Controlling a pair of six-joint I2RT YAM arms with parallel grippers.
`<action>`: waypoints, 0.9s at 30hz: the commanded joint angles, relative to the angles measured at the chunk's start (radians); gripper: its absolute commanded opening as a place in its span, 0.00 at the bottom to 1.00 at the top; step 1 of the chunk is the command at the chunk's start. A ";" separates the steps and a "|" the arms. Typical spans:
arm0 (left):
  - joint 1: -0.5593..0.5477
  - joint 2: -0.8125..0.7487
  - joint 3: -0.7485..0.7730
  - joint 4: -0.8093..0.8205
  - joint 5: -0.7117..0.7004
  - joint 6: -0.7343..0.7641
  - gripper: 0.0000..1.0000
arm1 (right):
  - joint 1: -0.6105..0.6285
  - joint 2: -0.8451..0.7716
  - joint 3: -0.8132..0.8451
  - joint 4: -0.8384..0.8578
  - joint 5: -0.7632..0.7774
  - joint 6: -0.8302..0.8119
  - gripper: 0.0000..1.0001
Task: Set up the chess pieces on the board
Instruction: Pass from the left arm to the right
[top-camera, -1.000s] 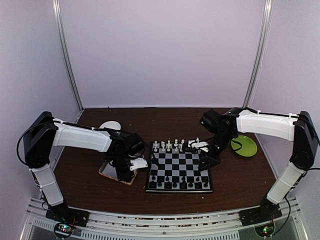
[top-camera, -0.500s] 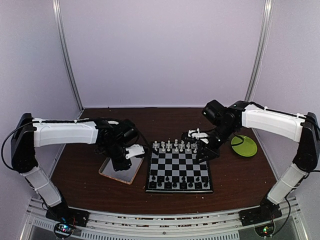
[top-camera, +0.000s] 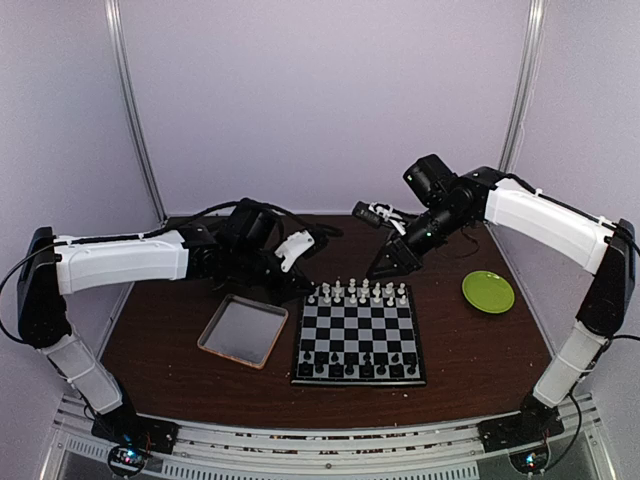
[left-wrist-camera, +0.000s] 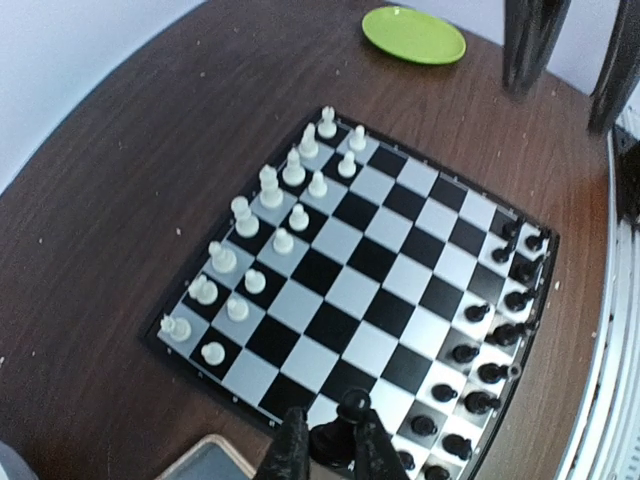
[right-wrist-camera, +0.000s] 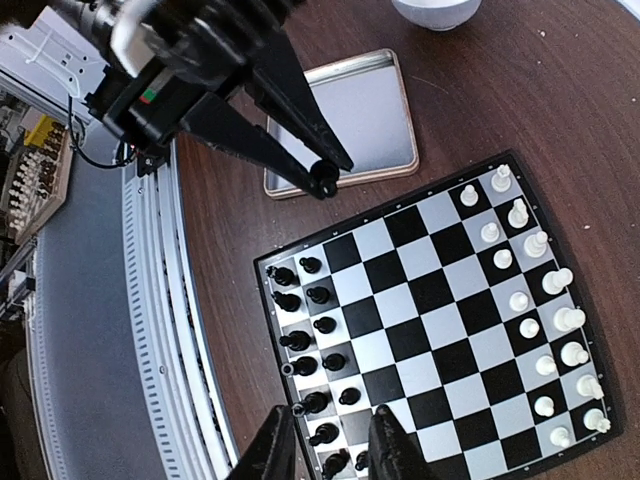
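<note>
The board (top-camera: 358, 335) looked nearly set: white pieces (left-wrist-camera: 269, 187) filled its far two rows, black pieces (left-wrist-camera: 490, 373) its near rows. Your left jaws gripped one black piece (left-wrist-camera: 340, 432) off its far-left corner; your right jaws gaped empty.

My left arm (top-camera: 125, 260) stretches out almost level from its shoulder toward the middle, wrist bent so the fingers (right-wrist-camera: 300, 112) slant downward. My left gripper (left-wrist-camera: 332, 440) is pinched on a black piece (left-wrist-camera: 350, 408) (only the very tips hold it). My right arm (top-camera: 545, 215) rises from its base and folds at a high elbow, and the forearm reaches inward. My right gripper (right-wrist-camera: 332, 425) hangs with its two fingertips (right-wrist-camera: 275, 445) parted.
</note>
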 joint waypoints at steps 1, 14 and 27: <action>-0.010 0.028 0.010 0.228 0.063 -0.105 0.07 | -0.002 0.058 0.023 0.023 -0.068 0.113 0.26; -0.055 0.071 0.061 0.280 0.073 -0.135 0.07 | 0.004 0.182 0.117 0.070 -0.201 0.218 0.29; -0.067 0.090 0.096 0.255 0.068 -0.122 0.07 | 0.007 0.201 0.103 0.100 -0.250 0.254 0.24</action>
